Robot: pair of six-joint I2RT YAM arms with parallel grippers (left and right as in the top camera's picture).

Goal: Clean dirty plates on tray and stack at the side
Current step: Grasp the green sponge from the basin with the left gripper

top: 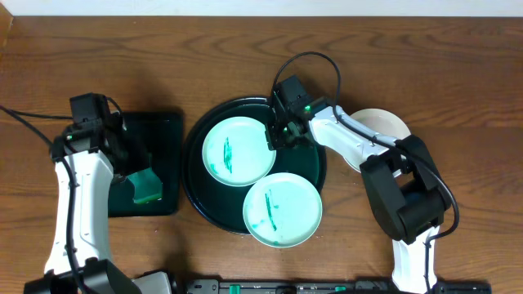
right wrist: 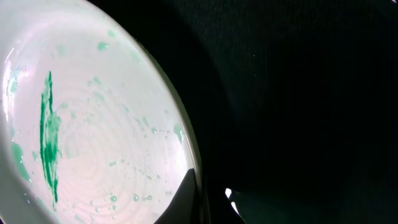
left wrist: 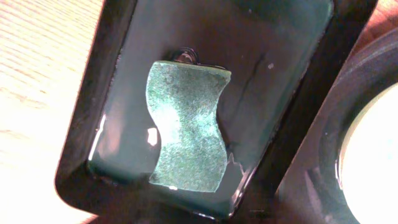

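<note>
The round dark tray (top: pixel 196 175) holds two pale mint plates with green smears. One plate (top: pixel 233 151) lies at its upper left and the other (top: pixel 282 210) overhangs its front rim. My right gripper (top: pixel 276 137) sits at the upper plate's right edge. In the right wrist view that gripper (right wrist: pixel 208 182) is shut on the plate (right wrist: pixel 93 124), with one dark finger over the rim and one outside it. A white plate (top: pixel 386 122) lies on the table to the right of the tray, partly behind the right arm. My left gripper (top: pixel 135 167) hangs over a teal sponge (left wrist: pixel 186 124); its fingers do not show.
A small black rectangular tray (top: pixel 167 122) left of the round tray holds the wet sponge (top: pixel 148 187) in shallow water. Its right wall (left wrist: pixel 311 106) nearly meets the round tray's rim (left wrist: pixel 339 134). Bare wooden table (top: pixel 458 65) surrounds both trays.
</note>
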